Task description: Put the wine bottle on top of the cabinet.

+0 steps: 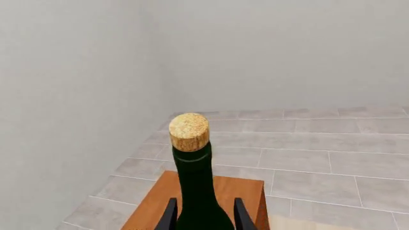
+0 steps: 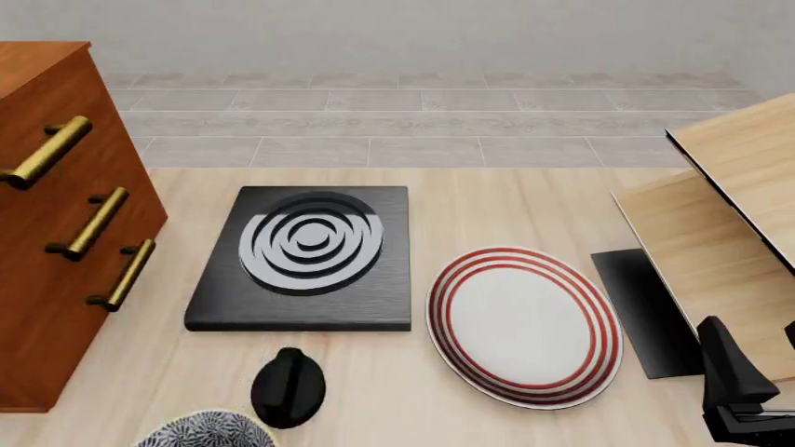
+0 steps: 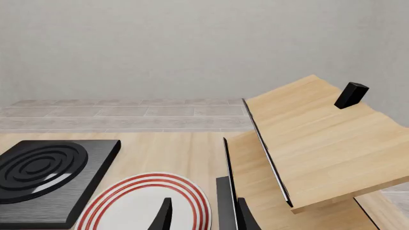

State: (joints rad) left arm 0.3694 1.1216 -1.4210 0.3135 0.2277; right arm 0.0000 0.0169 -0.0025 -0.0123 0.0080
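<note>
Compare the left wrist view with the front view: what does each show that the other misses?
Only the left wrist view shows the wine bottle with its cork, held between the left gripper fingers above the cabinet top. Only the front view shows the black burner plate, the red-striped plate, the black knob, the cabinet's brass handles and the right gripper. Both show the reddish cabinet and the grey tiled floor.
</note>
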